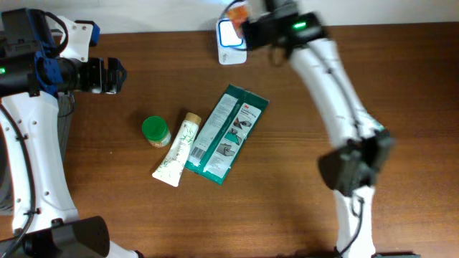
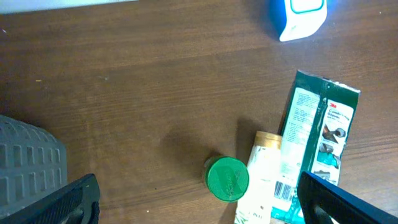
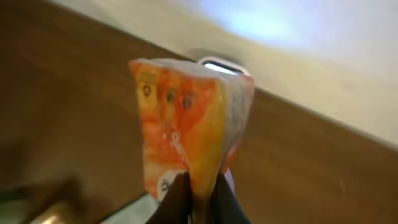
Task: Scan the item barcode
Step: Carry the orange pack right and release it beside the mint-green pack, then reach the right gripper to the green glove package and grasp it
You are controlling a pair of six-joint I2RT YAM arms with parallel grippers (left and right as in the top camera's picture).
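Orange packet (image 3: pixel 180 124) sits pinched in right claw (image 3: pixel 200 196); green pack (image 1: pixel 228 134) reads 3M.

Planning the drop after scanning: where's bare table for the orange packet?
Free: table between scanner and left gripper; the strip between green package and right arm; the front below the tube. Crowded: jar, tube and green package packed side by side mid-table.

**Brown wooden table, pale border, soft light**

A dark brown wooden table (image 1: pixel 409 93) with fine horizontal grain fills almost the whole overhead frame. Along the top edge runs a pale off-white strip (image 1: pixel 158 14); whether it is wall or floor cannot be told. In the right wrist view this pale surface crosses the upper right, with a bluish-white glow (image 3: pixel 261 25) at top centre. Shadows on the wood are soft.
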